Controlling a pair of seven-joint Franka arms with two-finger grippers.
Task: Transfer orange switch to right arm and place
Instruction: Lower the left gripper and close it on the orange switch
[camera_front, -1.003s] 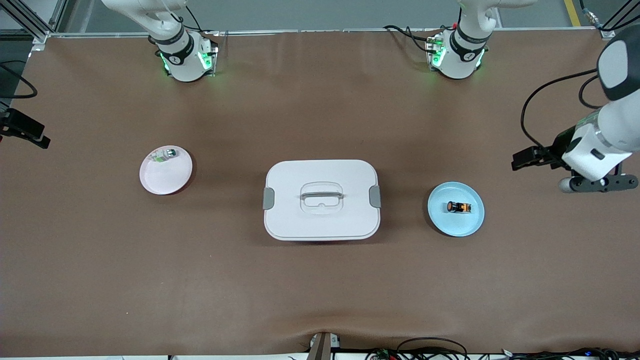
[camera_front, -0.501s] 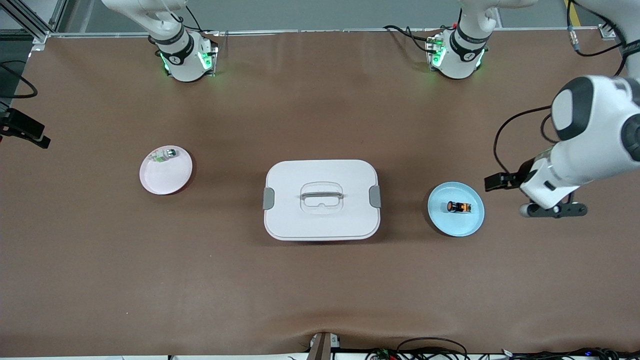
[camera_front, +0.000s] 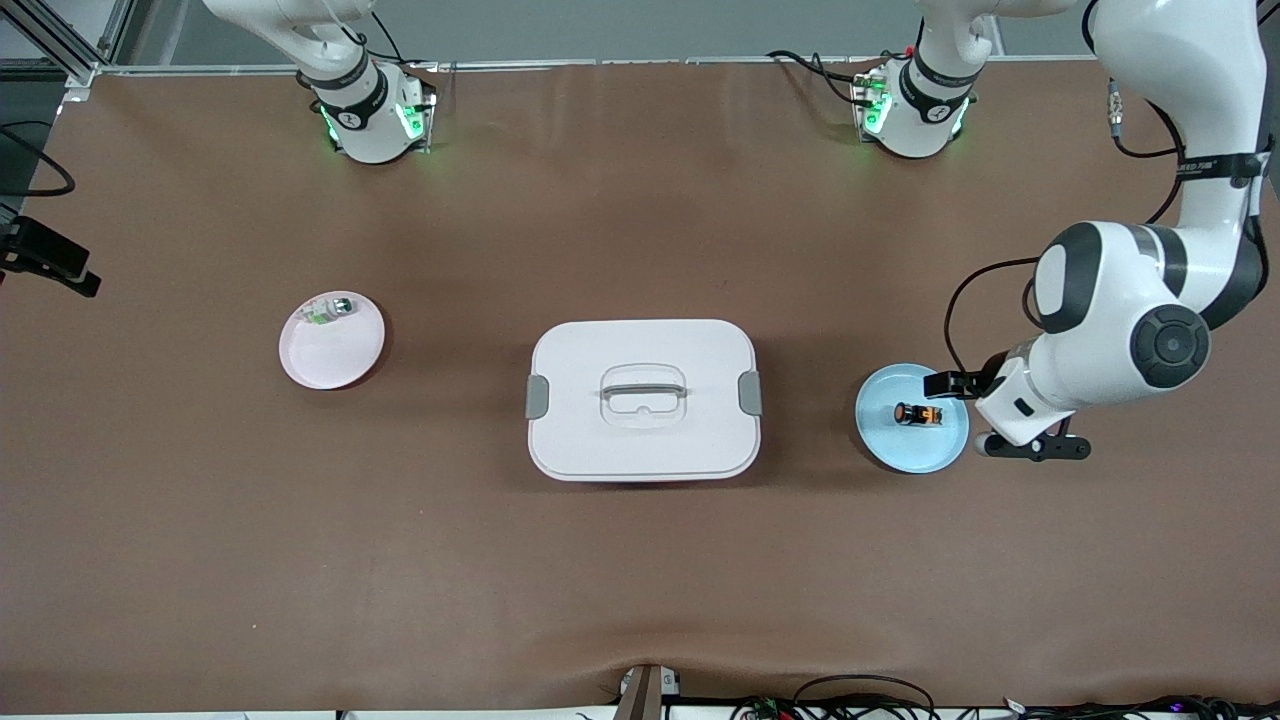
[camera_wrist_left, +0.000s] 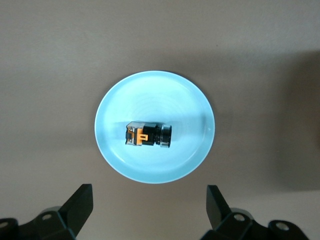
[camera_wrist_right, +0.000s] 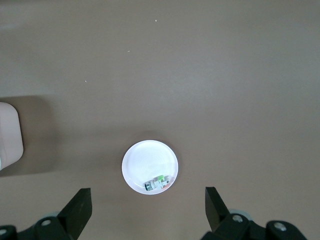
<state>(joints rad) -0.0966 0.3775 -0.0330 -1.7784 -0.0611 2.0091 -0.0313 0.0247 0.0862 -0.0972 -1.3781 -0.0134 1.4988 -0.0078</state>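
1. Front view: the orange switch (camera_front: 918, 414) lies on its side in the middle of the blue plate (camera_front: 890, 445), which sits on the bench (camera_front: 640, 580) toward the left arm's end, well apart from the white lidded box (camera_front: 642, 400) at the centre.
2. The left pincer (camera_front: 985, 415) hangs over the plate's edge on the side away from the box, so the switch lies just toward the box from it; its fingers are spread wide and hold nothing.
3. In the left wrist view the switch (camera_wrist_left: 148, 135) sits ahead of the two spread fingers (camera_wrist_left: 75, 207), not yet between them. Its long axis runs roughly in line with the gap from one finger to the other, so I judge a wrist turn would give a better pinch across the narrow body.
4. The left arm is clearly the nearer one to the switch.
5. The right pincer (camera_wrist_right: 147, 212), at the left edge of the front view, waits high over the pink plate (camera_wrist_right: 136, 170) with the silver-and-green switch (camera_wrist_right: 156, 183), fingers spread and empty.
6. The pick-up seems not yet begun; the handover and placing remain.
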